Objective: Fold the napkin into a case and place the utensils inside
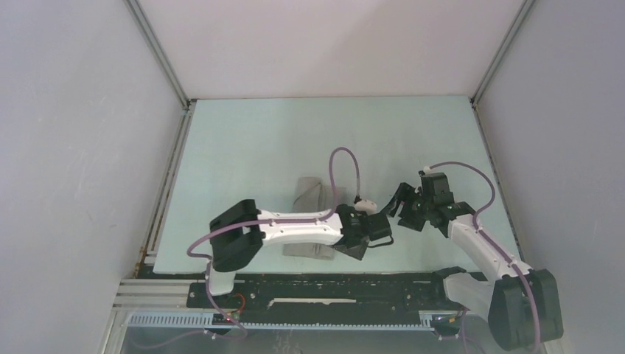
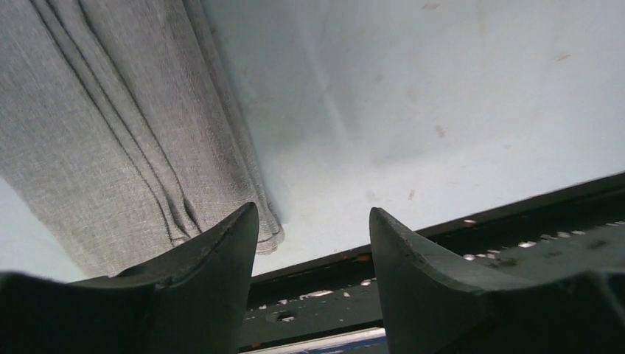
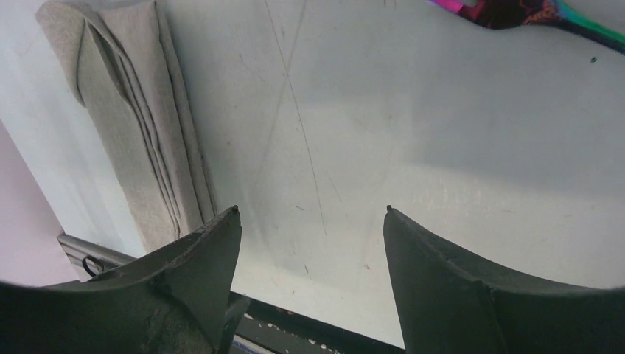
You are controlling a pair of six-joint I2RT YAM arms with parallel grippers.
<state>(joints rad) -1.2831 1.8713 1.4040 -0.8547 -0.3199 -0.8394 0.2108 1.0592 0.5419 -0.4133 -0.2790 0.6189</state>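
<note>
napkin [image 3: 129, 133]: plain grey-beige | table [image 1: 295, 140]: pale green | left arm [image 1: 295, 223]: white

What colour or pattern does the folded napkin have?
Plain grey-beige, unpatterned; the folded napkin shows best in the left wrist view.

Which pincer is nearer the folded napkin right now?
Left. The left pincer hangs open right beside the napkin, at its near corner. The right pincer, also open, is over bare table farther right, with the napkin off to its left.
</note>
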